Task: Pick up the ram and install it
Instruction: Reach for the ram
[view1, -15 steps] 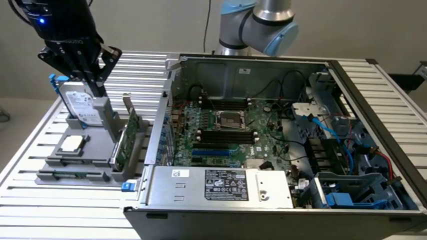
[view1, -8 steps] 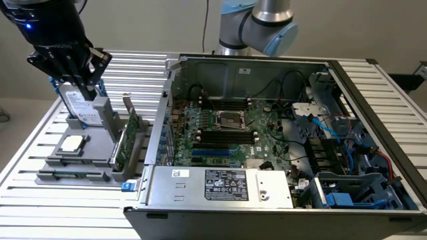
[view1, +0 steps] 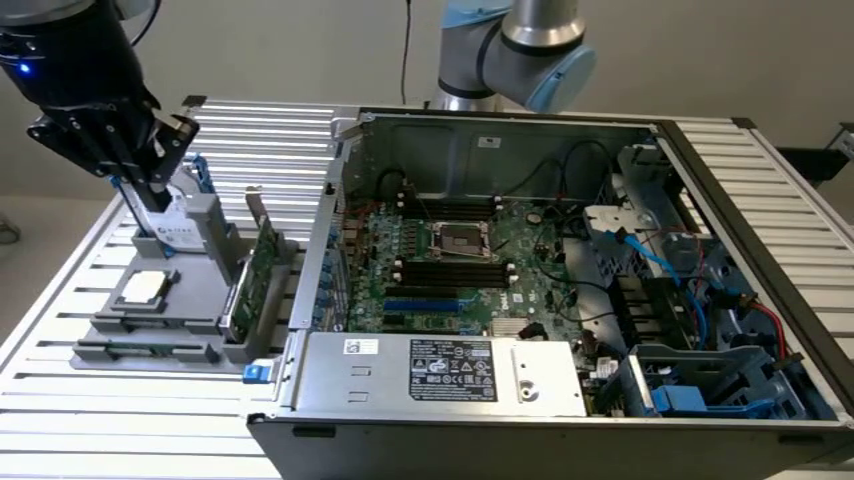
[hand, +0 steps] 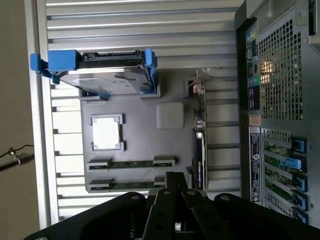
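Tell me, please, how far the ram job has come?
Nothing looks done: both ram sticks lie in the tray. The gripper is shut, seems empty, and hangs above the tray. Picking up and installing in the case are left.
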